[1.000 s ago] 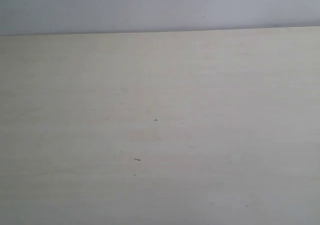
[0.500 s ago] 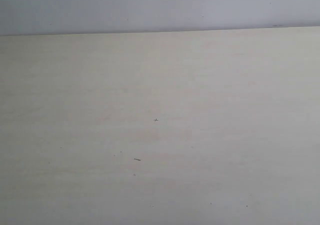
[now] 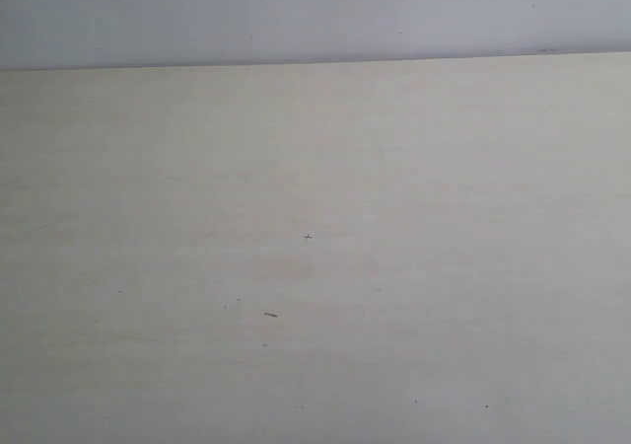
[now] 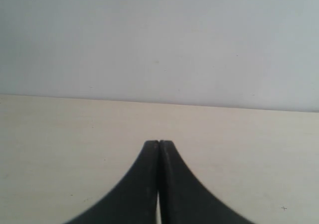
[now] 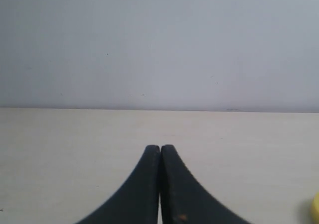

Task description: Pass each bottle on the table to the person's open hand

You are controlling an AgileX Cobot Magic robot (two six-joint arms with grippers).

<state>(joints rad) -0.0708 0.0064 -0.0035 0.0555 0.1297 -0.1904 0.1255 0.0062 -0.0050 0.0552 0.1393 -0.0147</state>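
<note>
L gripper (image 4: 159, 143) & R gripper (image 5: 160, 147) clenched, empty; yellow bottle (image 5: 315, 210) (just an edge) on table (image 5: 75, 149), apart from R gripper.

Worktop (image 3: 315, 168): flat, pale beige, faint wood grain, tiny dark specks. Yellow item (image 5: 315, 209): I see only a cut-off sliver.

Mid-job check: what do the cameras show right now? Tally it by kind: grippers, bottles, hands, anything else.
Table: 1
Grippers: 2 (left gripper and right gripper, both shut and empty)
Yellow object, mostly outside the right wrist view, kind unclear: 1
Recognisable bottles: 0
Hands: 0
Total: 4
</note>
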